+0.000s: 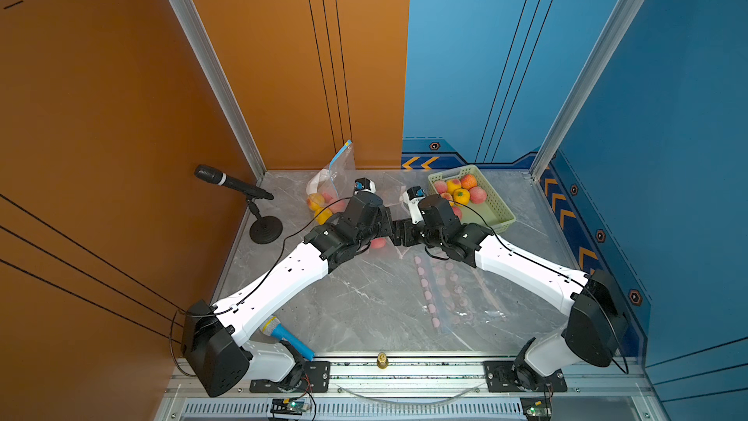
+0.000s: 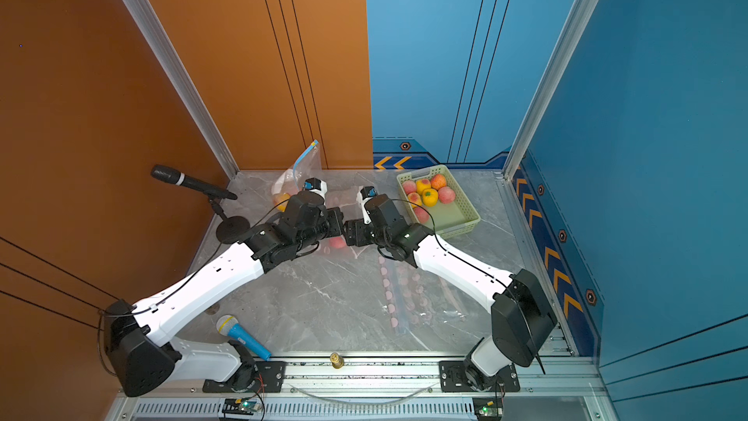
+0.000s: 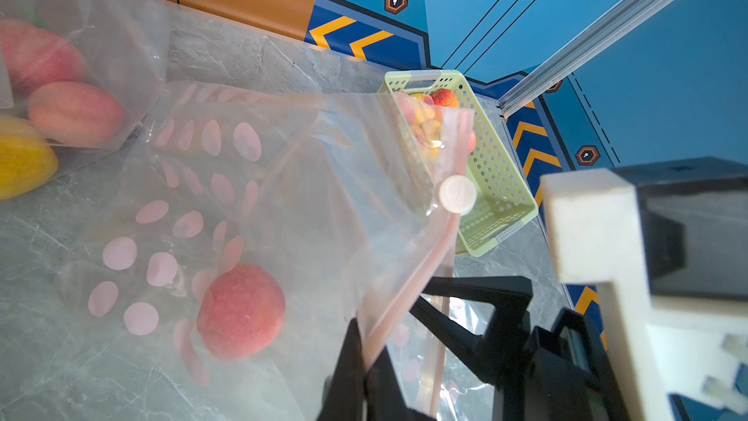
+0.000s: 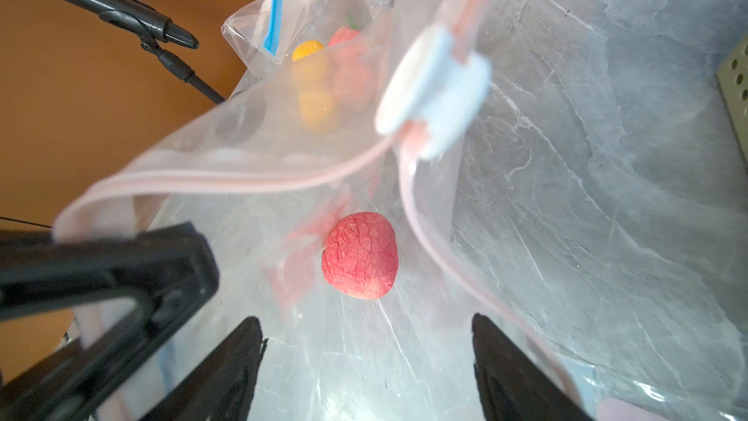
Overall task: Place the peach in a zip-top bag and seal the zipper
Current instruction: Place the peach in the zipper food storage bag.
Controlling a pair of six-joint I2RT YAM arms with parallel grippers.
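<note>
The peach (image 3: 241, 311) lies inside the bag (image 3: 307, 196), a clear one with pink dots, resting on its lower wall against the bench (image 1: 364, 301). This is mid-bench, under the two wrists. In both top views only a sliver of it shows beneath the left wrist (image 1: 378, 242).

The left claw (image 3: 366, 352) is clamped on the bag's rim, pinching the pink zipper (image 4: 243, 178) and holding that edge up off the bench. The zipper is unsealed and the mouth gapes. The white slider (image 4: 433, 91) sits at the far end of the mouth, where the two strips meet.

The right claw (image 4: 366, 342) hangs at the mouth, facing the peach. Its fingers are spread wide with nothing between them, though it is hard to say whether a fingertip brushes the film.

At the far left a second bag (image 1: 336, 172) with a blue zipper leans on the wall with fruit inside. At the far right a green basket (image 1: 498, 204) holds more peaches and oranges. A flat dotted bag (image 1: 445, 293) lies on the near right of the bench. A black microphone (image 1: 230, 182) stands at the left edge, and a blue one (image 1: 287, 338) lies near the left arm's base.
</note>
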